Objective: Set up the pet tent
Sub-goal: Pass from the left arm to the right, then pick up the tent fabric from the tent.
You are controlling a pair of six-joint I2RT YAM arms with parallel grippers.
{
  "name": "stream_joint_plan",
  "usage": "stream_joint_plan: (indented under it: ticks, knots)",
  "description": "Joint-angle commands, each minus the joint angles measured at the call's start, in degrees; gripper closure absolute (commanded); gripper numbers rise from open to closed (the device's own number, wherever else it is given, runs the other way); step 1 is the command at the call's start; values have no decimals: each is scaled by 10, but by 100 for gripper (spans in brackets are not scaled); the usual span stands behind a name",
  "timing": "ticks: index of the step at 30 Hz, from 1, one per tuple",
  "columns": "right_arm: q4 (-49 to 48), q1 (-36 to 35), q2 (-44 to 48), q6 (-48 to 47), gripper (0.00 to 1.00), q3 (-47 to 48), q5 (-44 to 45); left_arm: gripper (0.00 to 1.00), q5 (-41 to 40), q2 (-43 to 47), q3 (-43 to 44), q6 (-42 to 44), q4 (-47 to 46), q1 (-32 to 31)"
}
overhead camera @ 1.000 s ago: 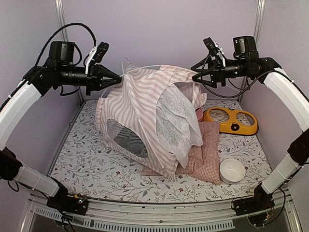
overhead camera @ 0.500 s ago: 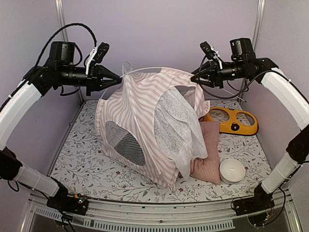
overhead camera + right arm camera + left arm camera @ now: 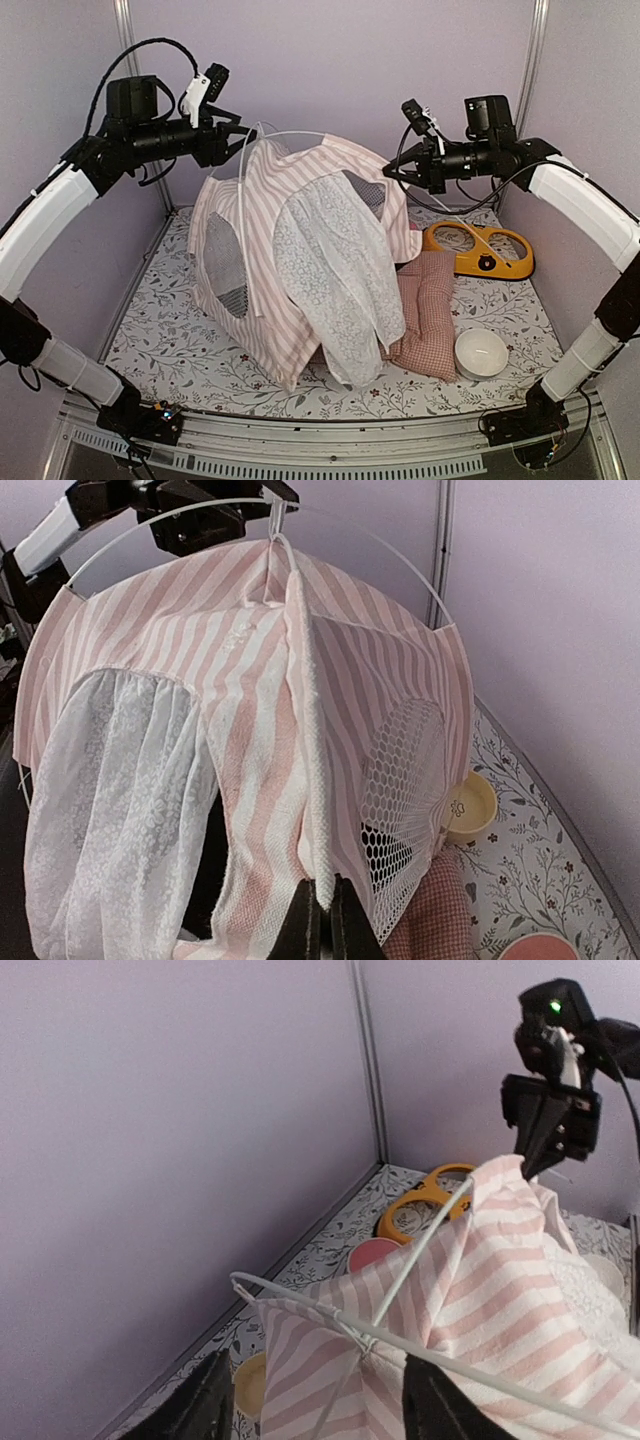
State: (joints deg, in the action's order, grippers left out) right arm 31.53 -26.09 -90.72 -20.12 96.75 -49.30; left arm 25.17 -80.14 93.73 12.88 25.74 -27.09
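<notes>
The pet tent (image 3: 270, 230), pink-and-white striped, stands raised in the middle with its sheer curtain (image 3: 335, 270) hanging in front and a mesh window (image 3: 220, 265) on the left side. My left gripper (image 3: 240, 138) is open at the tent's peak. In the left wrist view the left gripper (image 3: 318, 1412) straddles the striped top corner where the thin white poles (image 3: 420, 1250) cross, without pinching it. My right gripper (image 3: 392, 172) is shut on the tent's upper right edge. The right wrist view shows the right gripper (image 3: 322, 905) clamped on a white seam of the tent (image 3: 230, 680).
A pink checked cushion (image 3: 425, 310) lies under the tent's right side. A yellow double feeder (image 3: 478, 250) sits at the back right, a white bowl (image 3: 481, 352) at the front right. A pink dish (image 3: 372, 1254) and a small yellow bowl (image 3: 470, 805) sit behind the tent. Walls close in on three sides.
My left gripper has opened and let go of the tent's top, rising a little. My right gripper moved left and shut on the fabric. The tent turned, curtain now forward.
</notes>
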Motion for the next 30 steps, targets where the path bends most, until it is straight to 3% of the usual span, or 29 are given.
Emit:
stream_joint_plan:
  ticks: [1, 8, 16, 23, 30]
  knots:
    - [-169, -35, 43, 128, 100, -49, 101, 35, -155, 30, -18, -53, -107, -2]
    - [-362, -90, 75, 273, 100, -141, 238, 26, -254, 95, -58, -84, -160, -1]
    - [-490, -182, 21, 357, 100, -158, 431, 25, -173, 167, -132, -145, -193, -11]
    - [-549, -239, -72, 391, 100, -104, 532, 36, -127, 199, -310, -235, -272, -87]
    - [-546, -272, -132, 414, 100, -25, 571, 40, -210, 199, -518, -270, -400, -183]
